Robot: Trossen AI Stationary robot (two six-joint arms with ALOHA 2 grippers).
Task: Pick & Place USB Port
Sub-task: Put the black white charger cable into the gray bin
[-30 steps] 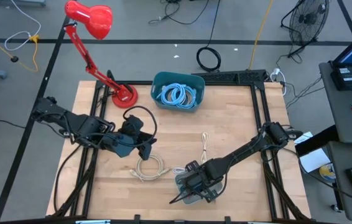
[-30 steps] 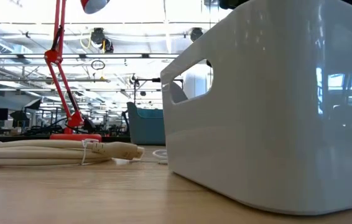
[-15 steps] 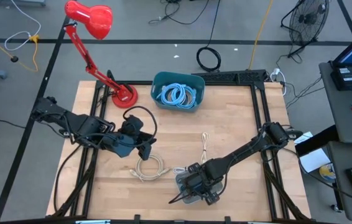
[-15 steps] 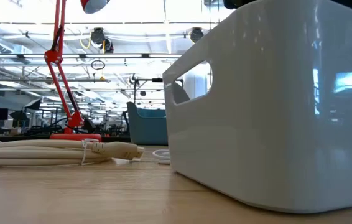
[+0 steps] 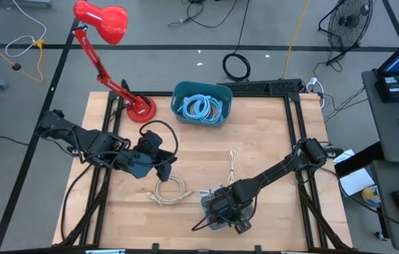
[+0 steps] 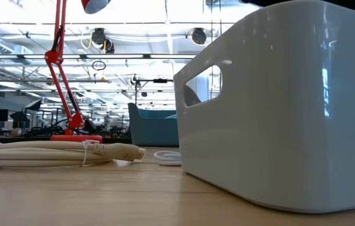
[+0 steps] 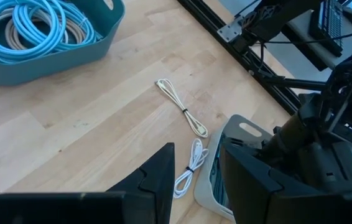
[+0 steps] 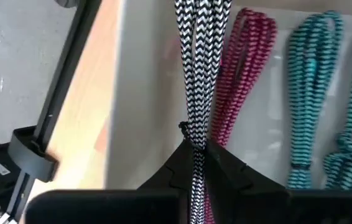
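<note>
A white bin (image 5: 222, 212) stands near the table's front edge, and it fills the right of the low view (image 6: 278, 113). Inside it lie a pink braided cable bundle (image 8: 241, 62) and teal braided cables (image 8: 313, 93). My right gripper (image 8: 194, 152) reaches down into the bin (image 5: 221, 212), shut on a black-and-white braided cable bundle (image 8: 198, 56). My left gripper (image 5: 164, 168) hangs open above the table's left middle, holding nothing (image 7: 198, 177). My right gripper pinches the black-and-white bundle between its two fingers, just below the bundle's dark tie (image 8: 187, 129). It comes steeply from above. The bundle runs on away from the fingertips, beside the pink one. Whether it is clear of the bin's floor I cannot tell.
A coiled beige cable (image 5: 170, 190) lies left of the white bin, with a small white cable (image 5: 203, 192) beside it and a thin beige one (image 5: 233, 164) farther back. A teal bin (image 5: 201, 104) of blue cables and a red lamp (image 5: 139, 107) stand at the far edge.
My right gripper has turned at the wrist over the white bin while staying shut on the cable. The bin has slid a little toward the table's right edge.
</note>
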